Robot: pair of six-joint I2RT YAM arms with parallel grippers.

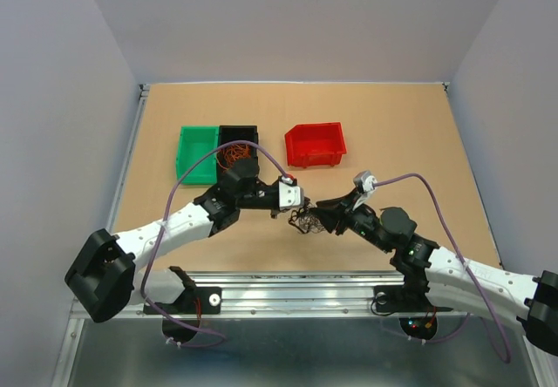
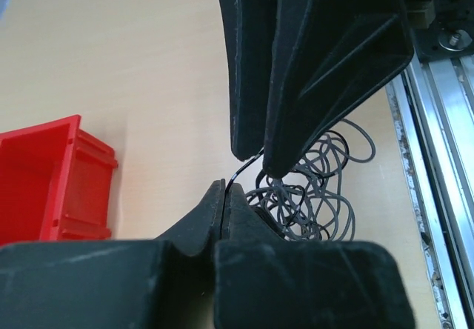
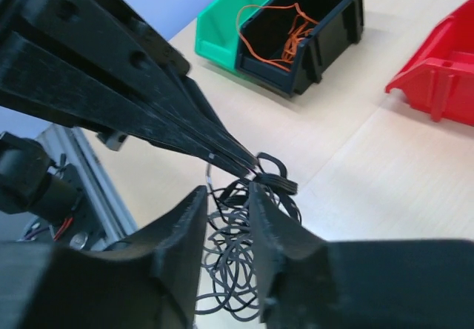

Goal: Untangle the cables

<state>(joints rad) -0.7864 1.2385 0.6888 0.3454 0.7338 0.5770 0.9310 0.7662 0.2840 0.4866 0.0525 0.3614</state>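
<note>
A dark grey and black knot of cables (image 1: 305, 222) hangs above the wooden table between the two grippers. My left gripper (image 1: 299, 202) is shut on a thin black strand (image 2: 238, 172) that runs out of the knot (image 2: 318, 195). My right gripper (image 1: 321, 210) is open, its fingertips (image 3: 198, 193) apart just above the knot (image 3: 237, 255), with strands showing in the gap. The left fingers (image 3: 237, 158) reach in from the upper left, nearly touching the right fingers. Orange cables (image 3: 285, 36) lie in the black bin (image 1: 238, 132).
A green bin (image 1: 197, 153) stands beside the black bin at the back left, and a red bin (image 1: 316, 145) at the back middle, also in the left wrist view (image 2: 44, 181). An aluminium rail (image 1: 288, 287) runs along the near table edge.
</note>
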